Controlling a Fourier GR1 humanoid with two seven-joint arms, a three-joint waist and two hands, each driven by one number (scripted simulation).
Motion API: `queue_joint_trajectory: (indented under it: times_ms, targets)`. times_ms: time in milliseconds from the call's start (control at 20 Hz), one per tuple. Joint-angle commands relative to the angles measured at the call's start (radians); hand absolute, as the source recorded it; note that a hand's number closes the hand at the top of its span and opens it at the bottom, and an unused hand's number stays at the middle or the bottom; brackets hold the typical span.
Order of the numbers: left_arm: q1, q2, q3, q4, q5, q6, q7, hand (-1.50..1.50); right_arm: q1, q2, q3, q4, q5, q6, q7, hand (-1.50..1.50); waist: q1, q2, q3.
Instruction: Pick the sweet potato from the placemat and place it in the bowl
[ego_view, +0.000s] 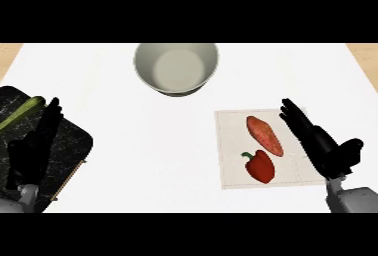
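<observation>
An orange sweet potato lies on a pale placemat at the right of the white counter. A red bell pepper lies just below it on the same mat. A grey-white bowl stands at the top centre, with nothing inside. My right hand hovers over the mat's right edge, fingers straight and pointing up-left, just right of the sweet potato and apart from it. My left hand rests open at the left, fingers up.
A dark speckled board lies at the left under my left hand, with a green vegetable on its upper part. Wooden counter edges show at the top corners.
</observation>
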Motion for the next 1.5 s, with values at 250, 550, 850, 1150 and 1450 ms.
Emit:
queue_joint_trajectory:
  times_ms: [250, 550, 850, 1150, 1450]
  targets:
    - [-0.116, -0.159, -0.06, -0.076, 0.021, -0.024, -0.028, 0.0, -0.082, -0.135, 0.23, -0.047, 0.058, 0.406, -0.02, 1.5, 0.077, -0.017, -0.001]
    - [-0.105, -0.224, -0.081, -0.055, 0.035, -0.034, -0.033, 0.0, 0.07, 0.025, 0.027, 0.018, 0.107, 0.063, -0.408, -1.5, 0.043, -0.019, 0.003]
    - [-0.113, -0.243, -0.036, -0.006, 0.033, -0.1, -0.047, 0.0, 0.051, -0.065, -0.112, -0.038, 0.073, 0.153, -0.52, -1.5, 0.054, -0.021, 0.0]
    - [-0.151, -0.285, -0.055, -0.035, -0.029, -0.034, 0.023, 0.0, -0.053, -0.164, -0.154, -0.165, 0.14, 0.08, -0.178, -1.5, 0.06, -0.021, -0.001]
    - [-0.109, -0.273, -0.014, -0.033, -0.014, -0.104, -0.023, 0.0, -0.133, -0.221, -0.123, -0.226, 0.079, 0.185, 0.125, -1.5, 0.065, -0.021, -0.001]
